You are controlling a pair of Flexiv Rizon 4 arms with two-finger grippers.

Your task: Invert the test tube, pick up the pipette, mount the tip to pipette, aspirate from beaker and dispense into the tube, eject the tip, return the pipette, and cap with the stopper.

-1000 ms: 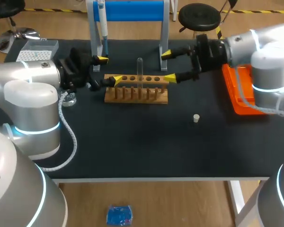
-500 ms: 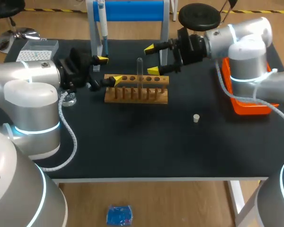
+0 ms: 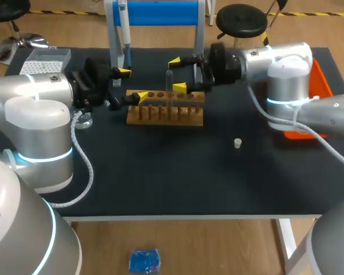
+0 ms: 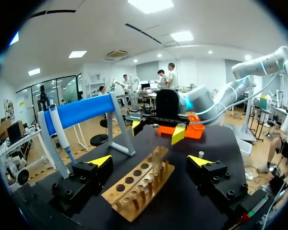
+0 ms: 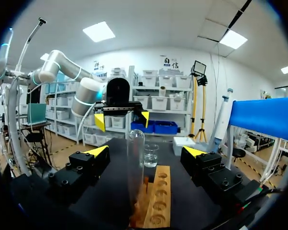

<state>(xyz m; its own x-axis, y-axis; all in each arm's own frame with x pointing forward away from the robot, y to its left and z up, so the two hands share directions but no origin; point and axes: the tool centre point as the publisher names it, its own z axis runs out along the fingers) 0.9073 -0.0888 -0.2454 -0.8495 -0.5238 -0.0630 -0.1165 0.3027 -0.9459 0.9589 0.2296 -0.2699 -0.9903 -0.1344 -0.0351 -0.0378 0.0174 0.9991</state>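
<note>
My right gripper (image 3: pixel 177 74) has swung in from 3 o'clock, fingers wide and empty. The test tube (image 3: pixel 169 86) stands upside down in the rack (image 3: pixel 166 112), at that gripper's 9 o'clock. My left gripper (image 3: pixel 131 85) gapes at the rack's 9 o'clock.

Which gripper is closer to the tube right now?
The right gripper: the tube stands in the rack between its open fingers, touching neither. The left gripper is at the rack's other end, farther from the tube.

Wooden rack (image 3: pixel 165 114), clear glossy test tube (image 3: pixel 169 80), matt black table (image 3: pixel 160 172).
</note>
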